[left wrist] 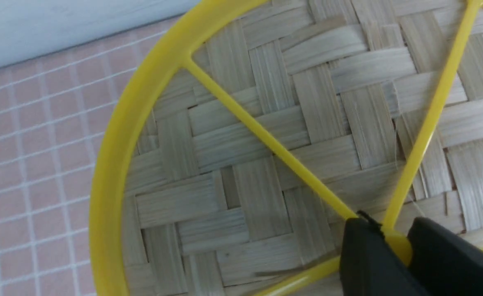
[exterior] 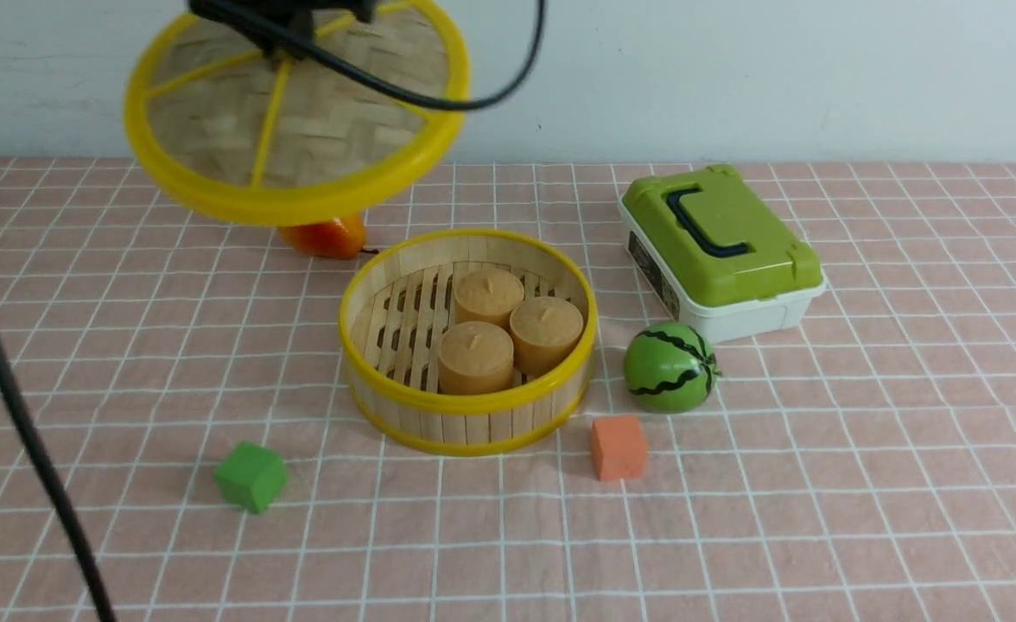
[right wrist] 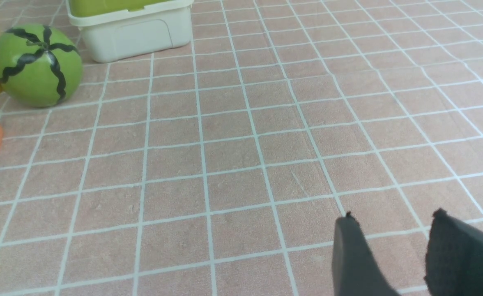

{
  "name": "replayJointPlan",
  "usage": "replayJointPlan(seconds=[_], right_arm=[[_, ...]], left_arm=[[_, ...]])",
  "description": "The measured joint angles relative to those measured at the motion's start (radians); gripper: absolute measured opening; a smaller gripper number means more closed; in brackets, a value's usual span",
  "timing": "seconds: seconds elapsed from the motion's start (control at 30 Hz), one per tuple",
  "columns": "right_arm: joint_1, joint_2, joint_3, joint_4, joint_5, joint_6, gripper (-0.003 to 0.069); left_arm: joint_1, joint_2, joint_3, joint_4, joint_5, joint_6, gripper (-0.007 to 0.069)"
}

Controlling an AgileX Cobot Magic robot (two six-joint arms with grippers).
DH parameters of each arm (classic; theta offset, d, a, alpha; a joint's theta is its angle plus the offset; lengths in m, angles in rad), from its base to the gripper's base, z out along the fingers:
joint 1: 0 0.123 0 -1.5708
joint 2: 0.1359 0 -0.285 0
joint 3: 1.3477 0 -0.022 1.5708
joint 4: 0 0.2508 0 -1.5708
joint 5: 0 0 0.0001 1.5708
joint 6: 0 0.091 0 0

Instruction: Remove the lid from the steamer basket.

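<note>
Front view: the lid (exterior: pixel 301 130) is being held high and tilted, well clear of the basket (exterior: pixel 465 423), above it and to its left. The basket is sitting open on the surface (exterior: pixel 819 518), with three tan cakes (exterior: pixel 508 333) showing inside.

Left wrist view: the lid's yellow hub is being gripped by the left tool (left wrist: pixel 391 231), jaws closed on it. The lid is judged light, stiff at rim and spokes, its weave thin and easily dented, its plastic perhaps slippery. The hub is judged the best hold.

Right wrist view: the right tool (right wrist: pixel 393 218) is being held low over the surface, narrowly parted, with nothing between its jaws.
</note>
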Motion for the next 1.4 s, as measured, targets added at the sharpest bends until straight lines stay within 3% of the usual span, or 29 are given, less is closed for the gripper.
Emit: replayJointPlan(seconds=[0.17,0.27,0.43,0.67,0.8,0.9,0.97,1.1,1.23,1.4], right_arm=[[0.000,0.000,0.000,0.000,0.000,0.000,0.0241],[0.000,0.000,0.000,0.000,0.000,0.000,0.0241],[0.000,0.000,0.000,0.000,0.000,0.000,0.0241],[0.000,0.000,0.000,0.000,0.000,0.000,0.0241],[0.000,0.000,0.000,0.000,0.000,0.000,0.0241],[0.000,0.000,0.000,0.000,0.000,0.000,0.0241],[0.000,0.000,0.000,0.000,0.000,0.000,0.0241],[0.000,0.000,0.000,0.000,0.000,0.000,0.0241],[0.000,0.000,0.000,0.000,0.000,0.000,0.0241],[0.000,0.000,0.000,0.000,0.000,0.000,0.0241]], left_arm=[[0.150,0.010,0.174,-0.038,-0.014,-0.051,0.0104],[0.212,0.051,0.336,-0.052,-0.131,-0.078,0.0104],[0.232,0.130,0.464,-0.064,-0.305,-0.136,0.0104],[0.232,0.197,0.472,-0.076,-0.373,-0.159,0.0109],[0.232,0.198,0.472,-0.087,-0.381,-0.159,0.0176],[0.232,0.198,0.472,-0.065,-0.374,-0.161,0.0296],[0.232,0.189,0.472,-0.048,-0.347,-0.163,0.0304],[0.233,0.123,0.475,-0.096,-0.294,-0.154,0.0212],[0.233,-0.085,0.480,-0.277,-0.296,-0.046,-0.0004],[0.233,-0.448,0.602,-0.405,-0.420,0.013,-0.0013]])
